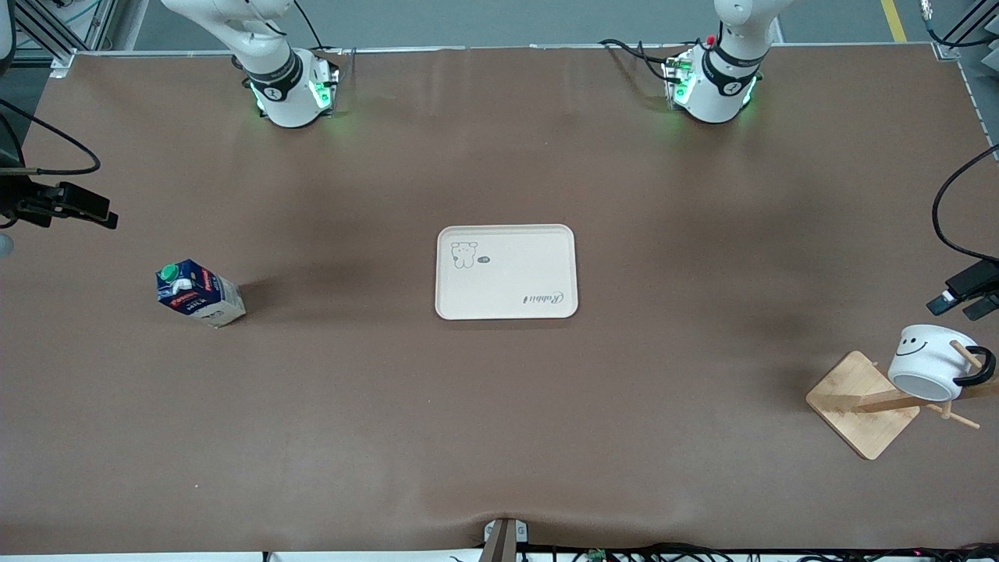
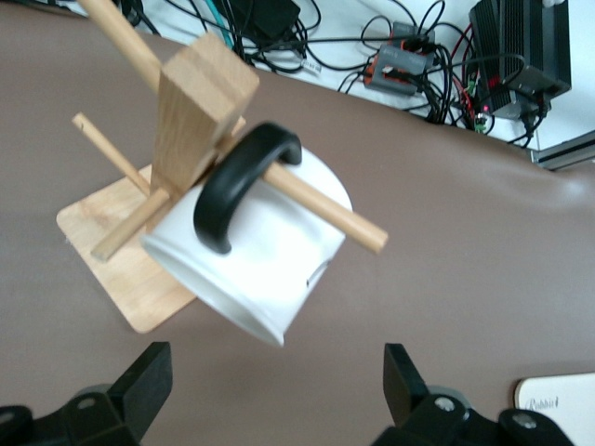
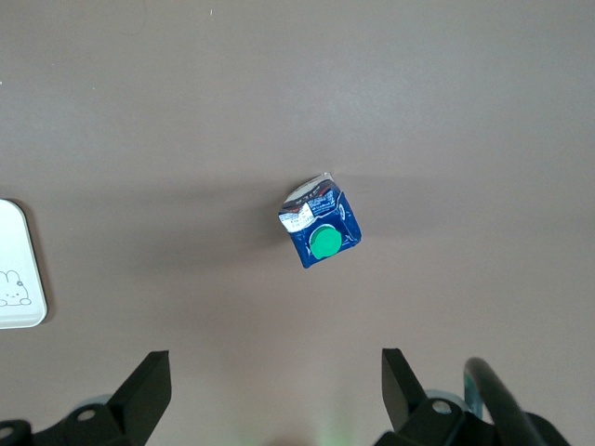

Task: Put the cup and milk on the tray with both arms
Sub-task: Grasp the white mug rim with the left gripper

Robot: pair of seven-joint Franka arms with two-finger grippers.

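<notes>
1. Wooden mug rack (image 1: 862,406) stands nearest the front camera, at the left arm's end of the table. Square base flat on the brown table (image 1: 499,437); post and pegs rise from it.
2. Cup (image 1: 931,361) hangs on the rack, tilted, its black loop handle (image 2: 237,181) threaded over a peg (image 2: 321,206). Smiley face shows in the front view; open mouth points down toward the base.
3. Left gripper (image 2: 277,386) hangs in the air over the rack. Jaws spread wide, nothing between them. In the left wrist view the cup sits centred ahead of the gap, clear of both fingers (image 2: 149,376).
4. Milk (image 1: 199,293) stands upright on the table toward the right arm's end, well apart from the tray, green cap (image 3: 324,242) on top.
5. Right gripper (image 3: 277,386) hangs above the milk. Jaws open wide and empty; the carton lies ahead of the gap, slightly toward one finger, untouched.
6. Tray (image 1: 506,272) lies flat mid-table, farther from the front camera than the rack, bare, bear drawing and "Rabbit" script showing.
</notes>
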